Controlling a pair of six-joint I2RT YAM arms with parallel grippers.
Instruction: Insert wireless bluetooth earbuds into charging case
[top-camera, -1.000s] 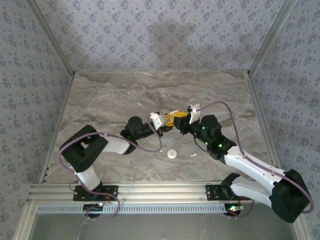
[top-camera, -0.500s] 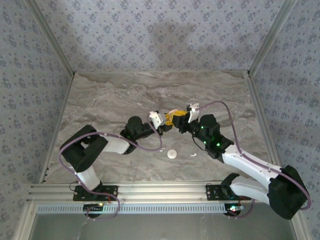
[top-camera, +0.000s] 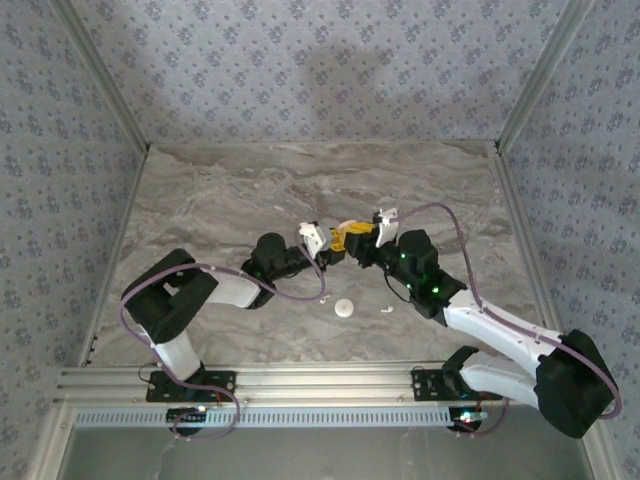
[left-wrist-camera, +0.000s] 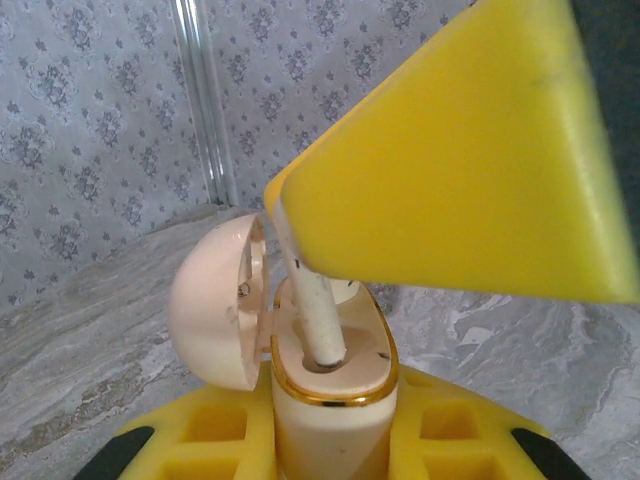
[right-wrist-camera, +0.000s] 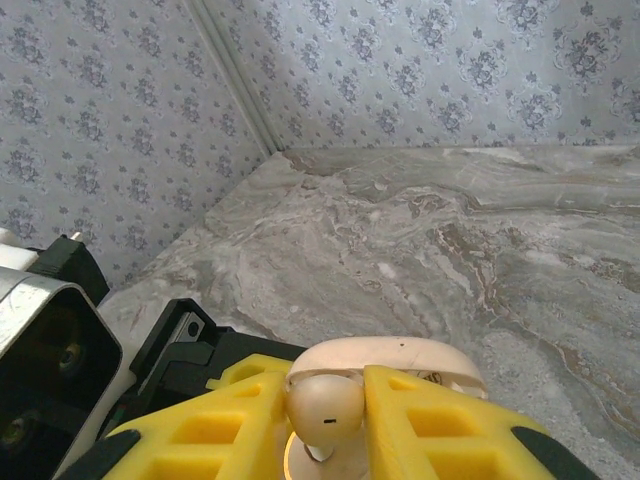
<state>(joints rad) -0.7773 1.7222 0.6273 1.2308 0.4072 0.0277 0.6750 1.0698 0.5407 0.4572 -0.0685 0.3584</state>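
My left gripper is shut on the peach charging case, held upright with its gold rim up and its lid swung open to the left. A white earbud sits between the yellow fingers of my right gripper, which is shut on its round head. The earbud's stem stands in a socket of the case. In the top view both grippers meet over mid-table, left and right. Another white earbud lies on the table nearer the arms.
A small round white piece lies on the marble table just in front of the grippers. Patterned walls close the table in at the back and both sides. An aluminium rail runs along the near edge.
The right arm has edged slightly left toward the case with the earbud in its fingers. The left arm and the pieces on the table have stayed put.
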